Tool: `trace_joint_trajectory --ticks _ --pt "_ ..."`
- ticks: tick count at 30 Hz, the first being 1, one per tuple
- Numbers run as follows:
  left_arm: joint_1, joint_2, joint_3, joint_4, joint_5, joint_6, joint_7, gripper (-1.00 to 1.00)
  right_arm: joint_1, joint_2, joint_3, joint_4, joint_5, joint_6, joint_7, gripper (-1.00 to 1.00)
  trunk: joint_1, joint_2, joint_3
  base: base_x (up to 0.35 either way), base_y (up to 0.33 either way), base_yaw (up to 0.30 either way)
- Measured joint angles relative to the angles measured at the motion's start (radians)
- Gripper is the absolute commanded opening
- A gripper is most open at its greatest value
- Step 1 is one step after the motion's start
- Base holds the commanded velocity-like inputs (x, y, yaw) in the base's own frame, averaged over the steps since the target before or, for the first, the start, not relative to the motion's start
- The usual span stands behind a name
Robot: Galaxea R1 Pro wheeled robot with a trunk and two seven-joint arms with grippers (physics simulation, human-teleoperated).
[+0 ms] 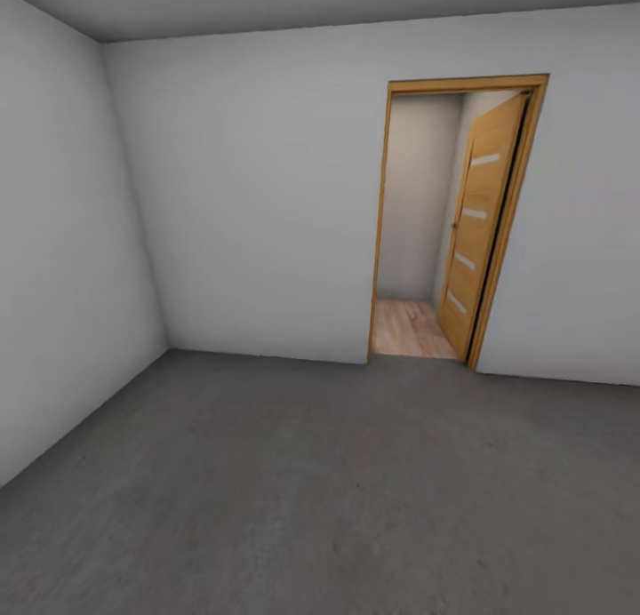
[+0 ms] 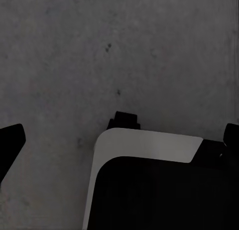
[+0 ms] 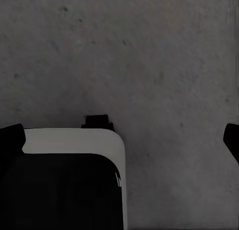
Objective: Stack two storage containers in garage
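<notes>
The two storage containers are out of view. I am in the garage, on its dark grey concrete floor [image 1: 320,491], facing pale grey walls. My left gripper [image 2: 121,138] hangs open over the concrete, its dark fingertips [image 2: 11,139] far apart with nothing between them. My right gripper [image 3: 122,139] is open too and holds nothing, and its fingertips [image 3: 232,140] sit at the picture's sides. Below each gripper is my own white and black base [image 2: 144,150] [image 3: 74,140].
An open doorway [image 1: 418,233] with an orange-brown wooden frame is in the far wall, right of centre. Its plank door [image 1: 480,224] is swung inward on the right. Light wood-plank flooring [image 1: 409,326] lies beyond. A wall corner [image 1: 133,197] stands at the left.
</notes>
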Motion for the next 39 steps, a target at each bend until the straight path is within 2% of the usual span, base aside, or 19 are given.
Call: trace_joint_trajectory --ticks 30,39 --pt "0.000 -0.001 0.000 0.000 0.000 0.000 0.000 1.00 0.000 0.000 0.000 0.000 0.000 0.000 0.000 1.00 0.000 0.000 0.000 0.002 0.000 -0.300" --pt "0.000 0.000 0.000 0.001 0.000 0.003 0.000 1.00 0.000 0.003 0.001 0.000 0.001 0.000 0.000 1.00 -0.001 0.000 0.000 0.202 0.000 -0.300"
